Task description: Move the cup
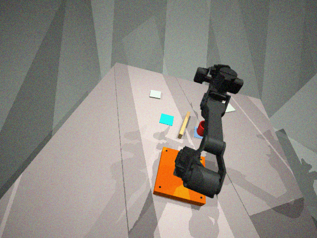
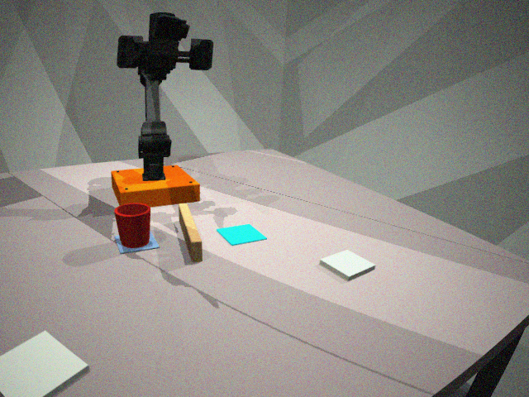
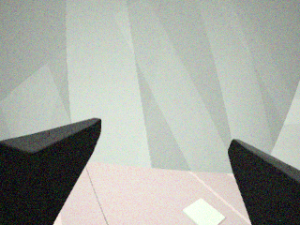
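A red cup (image 1: 200,128) (image 2: 133,226) stands upright on the blue pad (image 1: 196,134) (image 2: 125,249). Its inside is too dark and small to show any marbles. The cyan pad (image 1: 166,119) (image 2: 241,234) lies flat on the other side of the wooden bar, with nothing on it. My gripper (image 1: 218,80) (image 2: 165,55) (image 3: 166,136) is open and empty, raised high above the table and well above the cup. In the top view the arm hides part of the cup and of the blue pad. The wrist view shows neither the cup nor the two pads.
A wooden bar (image 1: 184,125) (image 2: 190,232) stands between the two pads. A small pale tile (image 1: 155,94) (image 2: 347,264) lies beyond the cyan pad. A larger pale tile (image 1: 229,107) (image 2: 42,364) (image 3: 203,213) lies beyond the cup. The orange base (image 1: 166,174) (image 2: 183,194) carries my arm.
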{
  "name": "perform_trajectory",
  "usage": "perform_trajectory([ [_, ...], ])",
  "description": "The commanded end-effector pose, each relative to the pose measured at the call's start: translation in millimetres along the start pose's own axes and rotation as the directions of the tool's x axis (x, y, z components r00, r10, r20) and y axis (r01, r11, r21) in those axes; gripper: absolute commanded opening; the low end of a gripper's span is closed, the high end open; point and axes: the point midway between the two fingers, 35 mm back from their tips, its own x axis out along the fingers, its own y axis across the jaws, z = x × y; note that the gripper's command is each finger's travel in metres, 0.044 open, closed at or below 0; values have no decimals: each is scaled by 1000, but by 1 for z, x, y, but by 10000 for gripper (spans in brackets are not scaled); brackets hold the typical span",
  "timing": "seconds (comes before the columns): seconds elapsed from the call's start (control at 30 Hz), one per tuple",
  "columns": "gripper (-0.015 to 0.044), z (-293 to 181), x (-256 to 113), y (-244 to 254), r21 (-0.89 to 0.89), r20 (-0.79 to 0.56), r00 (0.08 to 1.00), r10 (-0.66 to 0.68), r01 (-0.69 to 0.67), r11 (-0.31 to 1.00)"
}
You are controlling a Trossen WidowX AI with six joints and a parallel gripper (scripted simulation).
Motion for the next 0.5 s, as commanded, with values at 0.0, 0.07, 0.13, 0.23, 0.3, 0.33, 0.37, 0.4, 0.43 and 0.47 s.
perform_trajectory([
  [0.0,374,-3,2,-1,-14,-17,1000,-2,2,1000],
  [0.07,321,-29,13,-6,-127,-152,988,-16,-3,992],
  [0.13,269,-69,23,-15,-277,-350,936,-36,-66,959],
  [0.23,190,-126,24,-28,-414,-618,784,-57,-263,872],
  [0.3,148,-161,15,-36,-425,-765,641,-60,-433,795],
  [0.33,148,-177,8,-40,-404,-827,559,-58,-521,751],
  [0.37,148,-191,1,-43,-366,-881,471,-52,-607,705],
  [0.4,148,-204,-8,-46,-312,-925,378,-44,-687,656],
  [0.43,148,-215,-18,-49,-244,-959,282,-33,-760,603],
  [0.47,148,-225,-29,-51,-163,-983,183,-18,-821,547],
])
